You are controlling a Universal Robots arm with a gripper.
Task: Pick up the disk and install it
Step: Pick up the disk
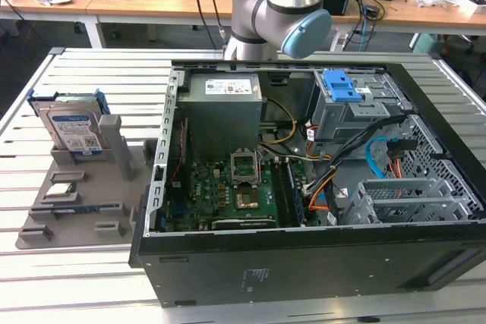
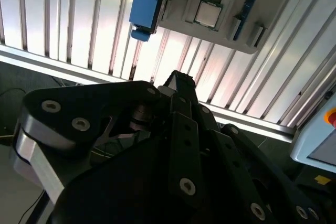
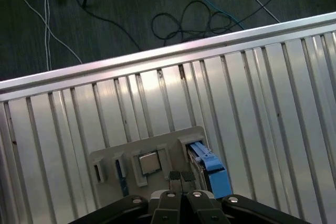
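Observation:
The disk (image 1: 72,128) stands on edge in a grey holder (image 1: 114,187) on the slatted table, at the exterior view's left. It is a silver drive with a white-and-blue label in a bright blue frame. In both wrist views its blue frame (image 3: 212,170) (image 2: 144,10) shows from high above. My gripper (image 3: 181,177) (image 2: 177,81) hangs well above the table with its black fingertips pressed together, shut on nothing. In the first wrist view its tips lie just beside the disk. The arm (image 1: 277,13) rises behind the computer case.
An open computer case (image 1: 304,187) lies on the table, with a motherboard, cables and a grey drive bay topped by a blue latch (image 1: 339,85). The grey holder also carries a processor chip (image 3: 148,162) (image 2: 209,13). Cables lie on the floor (image 3: 173,19) past the table edge.

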